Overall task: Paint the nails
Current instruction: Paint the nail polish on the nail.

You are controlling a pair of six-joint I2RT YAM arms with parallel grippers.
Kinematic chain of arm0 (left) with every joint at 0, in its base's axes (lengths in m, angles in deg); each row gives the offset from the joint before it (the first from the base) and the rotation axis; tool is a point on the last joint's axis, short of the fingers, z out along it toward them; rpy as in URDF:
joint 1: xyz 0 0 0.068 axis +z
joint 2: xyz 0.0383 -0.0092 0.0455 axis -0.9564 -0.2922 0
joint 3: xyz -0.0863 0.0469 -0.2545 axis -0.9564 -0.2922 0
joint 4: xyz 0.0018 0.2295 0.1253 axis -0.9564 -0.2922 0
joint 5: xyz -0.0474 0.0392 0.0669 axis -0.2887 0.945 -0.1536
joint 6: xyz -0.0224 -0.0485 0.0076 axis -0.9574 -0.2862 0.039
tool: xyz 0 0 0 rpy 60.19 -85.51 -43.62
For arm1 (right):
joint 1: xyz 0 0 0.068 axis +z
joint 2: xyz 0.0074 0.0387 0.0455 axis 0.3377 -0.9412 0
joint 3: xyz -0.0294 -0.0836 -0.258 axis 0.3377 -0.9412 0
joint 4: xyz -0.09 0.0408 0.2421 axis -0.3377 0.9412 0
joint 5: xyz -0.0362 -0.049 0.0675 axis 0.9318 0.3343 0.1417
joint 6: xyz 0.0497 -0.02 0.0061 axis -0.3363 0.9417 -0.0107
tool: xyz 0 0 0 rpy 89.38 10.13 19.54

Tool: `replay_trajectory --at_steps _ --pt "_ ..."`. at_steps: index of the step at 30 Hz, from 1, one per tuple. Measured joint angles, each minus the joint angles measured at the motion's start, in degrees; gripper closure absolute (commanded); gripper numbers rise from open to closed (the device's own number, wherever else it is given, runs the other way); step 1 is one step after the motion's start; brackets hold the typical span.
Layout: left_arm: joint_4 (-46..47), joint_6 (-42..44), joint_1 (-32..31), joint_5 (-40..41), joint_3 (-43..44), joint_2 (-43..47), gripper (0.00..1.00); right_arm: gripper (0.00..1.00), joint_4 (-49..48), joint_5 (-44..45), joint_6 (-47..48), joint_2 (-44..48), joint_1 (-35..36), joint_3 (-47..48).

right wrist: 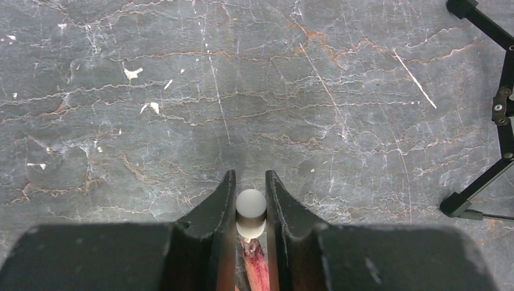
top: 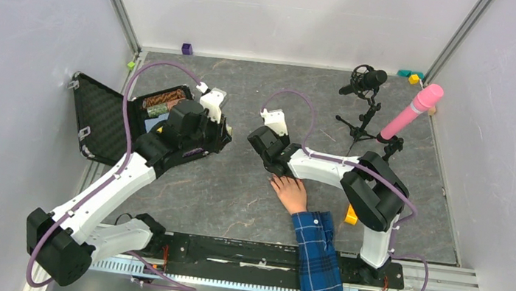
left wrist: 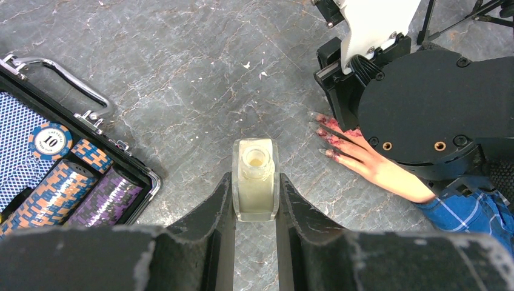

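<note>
A pale hand (top: 290, 192) in a blue plaid sleeve (top: 318, 264) lies flat on the grey table. Its nails (left wrist: 322, 137) are small and greyish, with red smears on the fingers around them. My right gripper (right wrist: 250, 182) is shut on a white round-topped brush cap (right wrist: 251, 207), held straight above one red-stained finger (right wrist: 256, 260); the brush tip is hidden under the cap. My left gripper (left wrist: 255, 177) is shut on a small uncapped bottle (left wrist: 256, 194) of pale liquid, held upright just left of the fingertips.
An open black case (top: 106, 116) of poker chips (left wrist: 60, 182) lies at the left. A microphone on a tripod (top: 365, 81) and a pink cylinder on a stand (top: 411, 112) stand at the back right. A yellow piece (top: 351, 216) sits by the right arm.
</note>
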Motion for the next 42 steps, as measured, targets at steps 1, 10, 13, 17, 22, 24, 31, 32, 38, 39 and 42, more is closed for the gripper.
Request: replay_trajectory --at_steps 1,10,13,17,22,24,31,32,38,39,42 --pt "0.00 0.00 0.00 0.00 0.00 0.02 0.96 1.00 0.02 0.22 0.00 0.00 0.00 0.00" --pt "0.00 0.00 0.00 0.04 0.00 0.02 0.96 1.00 0.59 1.79 0.02 -0.11 0.00 0.00" --pt "0.00 0.00 0.04 0.11 0.00 0.02 0.96 1.00 1.03 2.12 0.04 -0.11 0.00 0.00" --pt "0.00 0.00 0.11 0.17 0.00 0.07 0.96 1.00 1.27 2.60 0.04 -0.11 0.00 0.00" --pt "0.00 0.00 0.22 0.17 0.00 0.35 0.96 1.00 1.25 2.62 0.04 -0.26 0.00 0.00" --pt "0.00 0.00 0.26 0.17 0.00 0.46 0.96 1.00 1.25 2.60 0.04 -0.61 0.00 0.00" --pt "-0.02 0.02 0.26 0.22 0.00 0.55 0.96 1.00 1.22 2.27 0.09 -1.90 0.00 0.07" --pt "0.00 0.00 0.26 0.22 0.00 0.55 0.96 1.00 1.20 2.19 0.11 -1.99 0.00 0.07" --pt "-0.02 0.00 0.26 0.22 0.00 0.57 0.96 1.00 0.87 1.51 0.31 -2.14 0.00 0.90" --pt "-0.02 0.00 0.26 0.22 0.00 0.59 0.96 1.00 0.74 1.44 0.33 -2.25 0.00 1.11" --pt "-0.02 0.00 0.26 0.22 0.00 0.68 0.96 1.00 0.63 1.22 0.46 -2.62 0.00 1.57"
